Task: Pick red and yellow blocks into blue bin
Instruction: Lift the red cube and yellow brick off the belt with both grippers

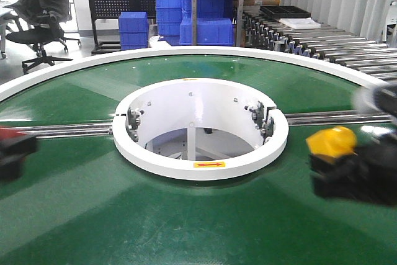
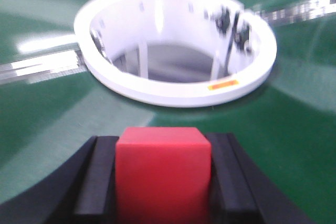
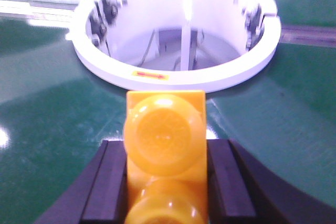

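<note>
The red cube fills the gap between the black fingers of my left gripper, which is shut on it. In the front view that gripper is a blur at the left edge, with a bit of the red cube showing. My right gripper is shut on the yellow studded brick, studs facing the camera. In the front view the right gripper holds the yellow brick above the green belt at the right. The blue bin is out of view.
A round green conveyor surface surrounds a white ring with an open well in its middle. Metal rails run left and right from the ring. Stacked blue crates, a roller conveyor and an office chair stand behind.
</note>
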